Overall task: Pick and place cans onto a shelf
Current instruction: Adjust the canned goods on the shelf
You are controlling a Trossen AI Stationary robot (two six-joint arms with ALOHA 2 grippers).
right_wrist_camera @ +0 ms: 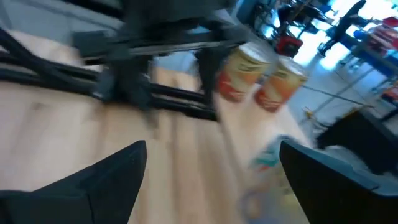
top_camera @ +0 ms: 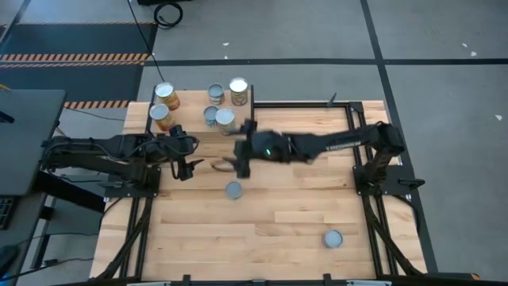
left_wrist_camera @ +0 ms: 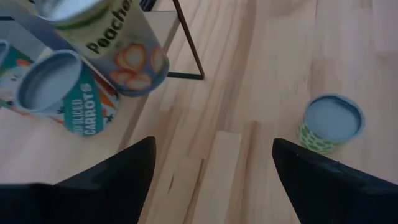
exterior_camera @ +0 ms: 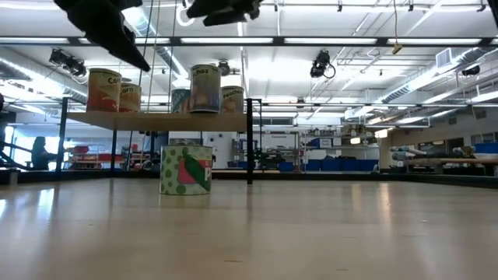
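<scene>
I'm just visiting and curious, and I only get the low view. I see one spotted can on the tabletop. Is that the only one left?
Observer: No. Beyond that spotted can, a second can sits far off on the right arm's side.
Operator: How many are on the shelf?
Observer: Six cans stand on the shelf.
Operator: Is either arm carrying one?
Observer: No. The left fingers and right fingers are open and empty.
</scene>
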